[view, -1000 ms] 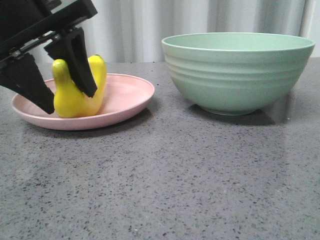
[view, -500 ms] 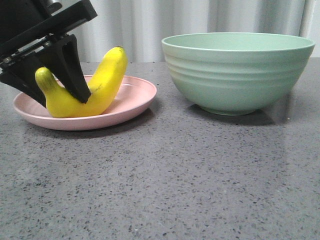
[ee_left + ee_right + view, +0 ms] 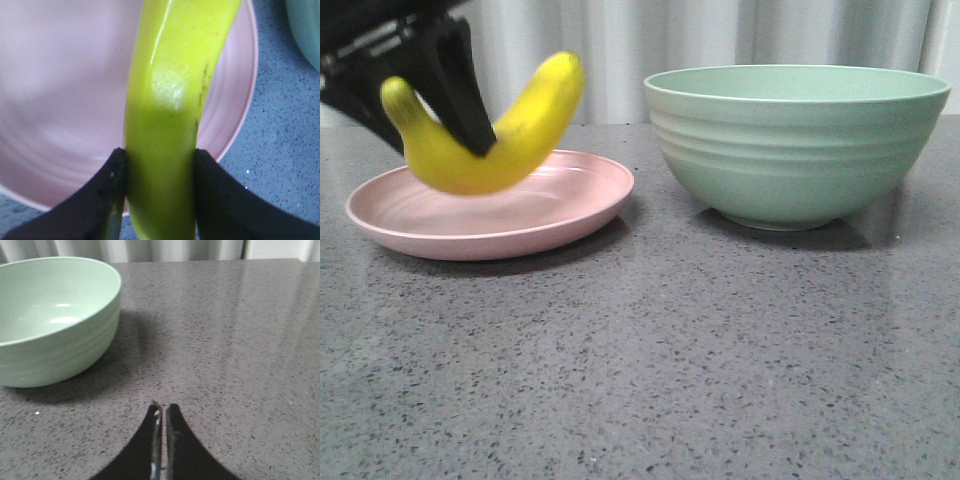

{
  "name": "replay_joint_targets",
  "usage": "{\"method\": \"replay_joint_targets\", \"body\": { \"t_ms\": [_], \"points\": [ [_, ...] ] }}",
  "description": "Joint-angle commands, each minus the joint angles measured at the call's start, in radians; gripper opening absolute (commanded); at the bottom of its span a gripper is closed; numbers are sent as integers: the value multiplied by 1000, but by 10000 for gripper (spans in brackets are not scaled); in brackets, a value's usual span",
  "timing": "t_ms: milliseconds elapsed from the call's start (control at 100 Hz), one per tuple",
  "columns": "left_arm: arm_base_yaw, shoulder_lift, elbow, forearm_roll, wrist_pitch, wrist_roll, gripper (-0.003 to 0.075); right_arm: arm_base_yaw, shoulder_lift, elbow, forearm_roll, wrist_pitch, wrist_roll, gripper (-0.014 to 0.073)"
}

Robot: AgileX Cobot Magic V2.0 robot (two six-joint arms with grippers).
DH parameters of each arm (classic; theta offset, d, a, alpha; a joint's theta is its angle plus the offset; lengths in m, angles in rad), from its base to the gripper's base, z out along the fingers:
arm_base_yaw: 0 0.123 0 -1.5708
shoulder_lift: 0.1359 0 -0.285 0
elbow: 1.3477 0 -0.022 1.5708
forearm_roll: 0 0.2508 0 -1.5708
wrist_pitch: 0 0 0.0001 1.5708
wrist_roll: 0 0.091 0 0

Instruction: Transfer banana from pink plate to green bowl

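Grey speckled table (image 3: pixel 720 360) underneath. Bowl (image 3: pixel 796 145) standing at right, well apart from the fruit. Plate (image 3: pixel 570 205) at left, bare. Banana (image 3: pixel 485 135) hanging just above plate, clear of it, ends curving up. Left gripper (image 3: pixel 159 170) pinching banana at mid-length, one black finger on each side. Right gripper (image 3: pixel 162 435) pressed together, holding nothing, near bowl.
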Motion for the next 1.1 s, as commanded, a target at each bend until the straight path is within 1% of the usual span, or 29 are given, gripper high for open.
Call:
{"method": "replay_joint_targets", "body": {
  "t_ms": [0,80,150,220,270,340,410,540,710,770,870,970,1050,1090],
  "points": [
    [-6,-45,-102,16,56,20,-19,27,50,-92,-24,-16,-9,-79],
    [-6,-45,-163,16,132,63,-19,55,99,-168,-32,53,-38,-70],
    [-10,-56,-194,12,132,105,-19,85,155,-251,-32,121,-80,-26],
    [-16,-68,-206,10,132,133,-19,120,218,-340,-32,182,-91,52],
    [-22,-73,-208,10,132,139,-19,148,262,-402,-32,221,-111,132],
    [-31,-75,-208,3,132,162,-19,190,331,-491,-32,282,-148,221],
    [-46,-75,-208,3,132,162,-19,234,404,-583,-29,338,-150,276],
    [-97,-75,-208,3,132,172,-19,295,537,-740,39,388,-150,288],
    [-162,-75,-208,-4,132,177,-19,308,703,-905,200,393,-146,288],
    [-178,-75,-208,-4,132,177,-19,308,761,-949,267,383,-125,288],
    [-186,-75,-208,-28,123,177,-19,308,838,-983,348,344,-60,288],
    [-186,-75,-210,-48,117,177,-19,308,894,-984,412,279,-3,288],
    [-186,-75,-210,-50,108,177,-19,308,923,-984,494,242,0,288],
    [-186,-75,-210,-50,104,177,-19,308,937,-984,513,217,0,288]
  ]
}}
